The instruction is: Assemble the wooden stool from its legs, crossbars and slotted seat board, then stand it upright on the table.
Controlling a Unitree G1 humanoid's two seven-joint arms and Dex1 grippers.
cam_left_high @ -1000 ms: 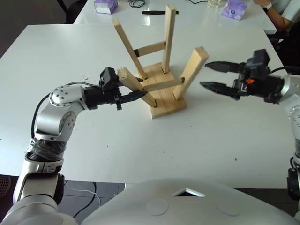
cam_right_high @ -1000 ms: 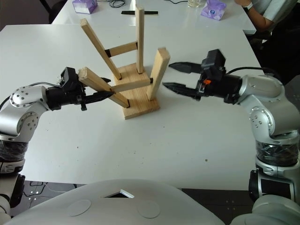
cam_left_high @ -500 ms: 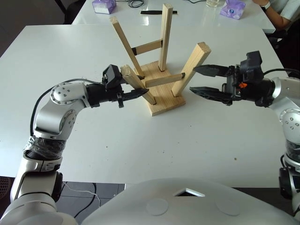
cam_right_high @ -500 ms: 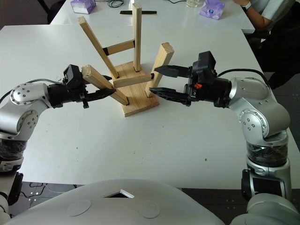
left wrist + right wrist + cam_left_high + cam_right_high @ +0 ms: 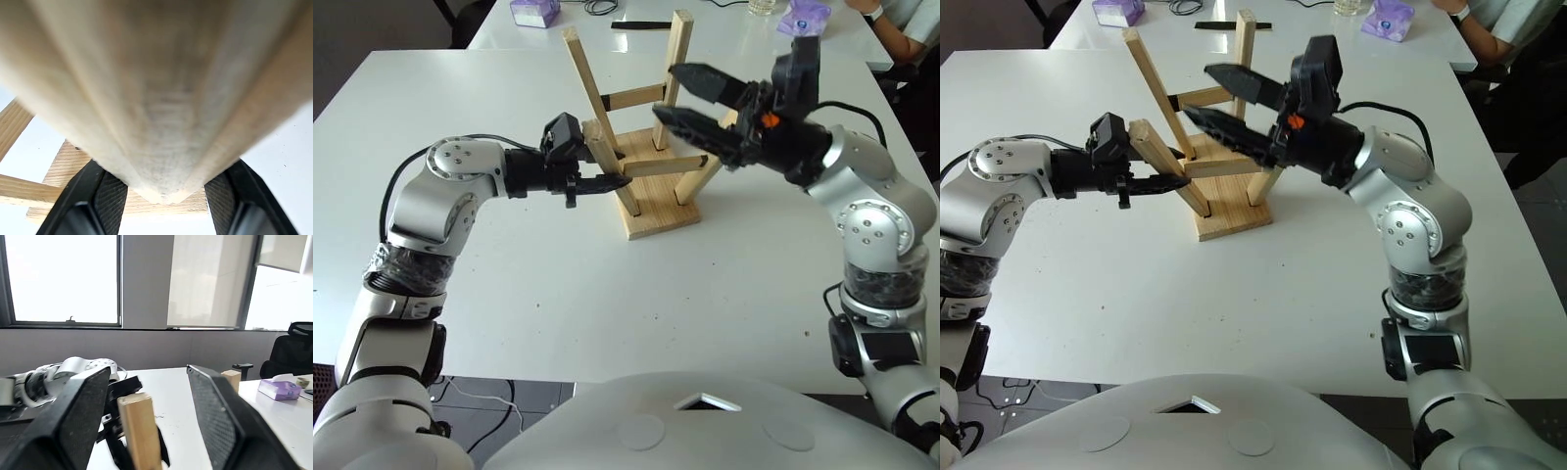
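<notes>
The wooden stool (image 5: 651,166) sits upside down on the white counter (image 5: 607,294). Its slotted seat board (image 5: 661,217) lies flat and its four legs point up. One crossbar (image 5: 634,96) joins the two far legs, and another (image 5: 661,166) runs lower between the near ones. The left jaws are closed on the near-left leg (image 5: 1157,152), gripping it from the side partway up. The right jaws are spread wide and hover over the middle of the stool. In the right wrist view a leg's top end (image 5: 139,431) stands between them, untouched. Two purple tissue packs (image 5: 532,12) (image 5: 801,18) lie on the far counter.
</notes>
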